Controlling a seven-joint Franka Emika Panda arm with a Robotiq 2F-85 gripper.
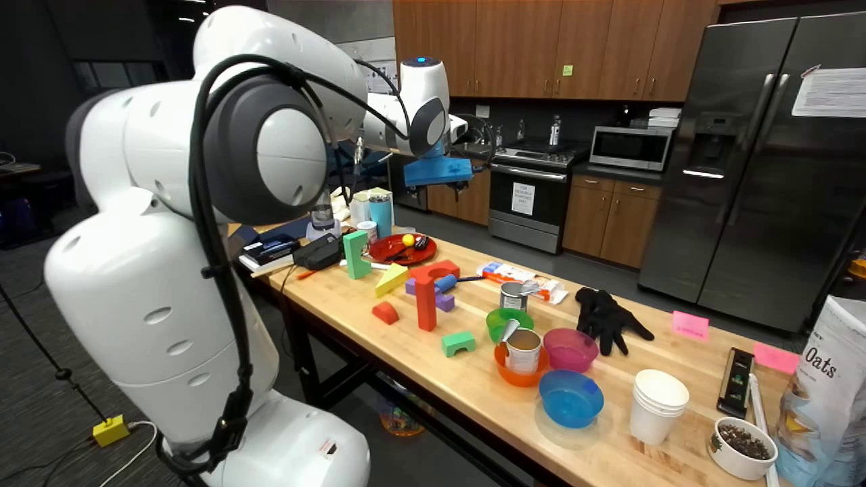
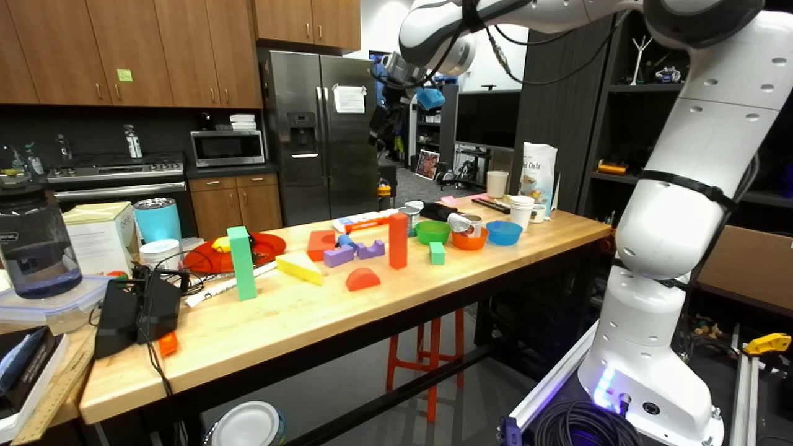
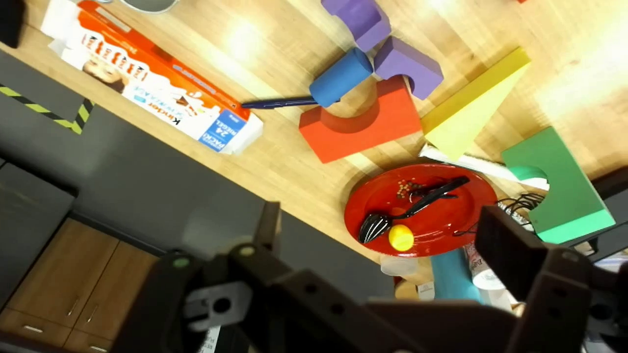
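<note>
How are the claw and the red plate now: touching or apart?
Apart: an exterior view shows the claw hanging high in the air, with open space between it and the red plate.

A glossy, smooth red plate catches the light on a tabletop of pale wood with a soft sheen. A shiny black spoon lies on the plate; just beside the plate, a red arch block looks smooth and matt. Farther from the plate are a printed cardboard box, a silvery metal can, a blue bowl of translucent plastic and a dull black cloth glove.
</note>
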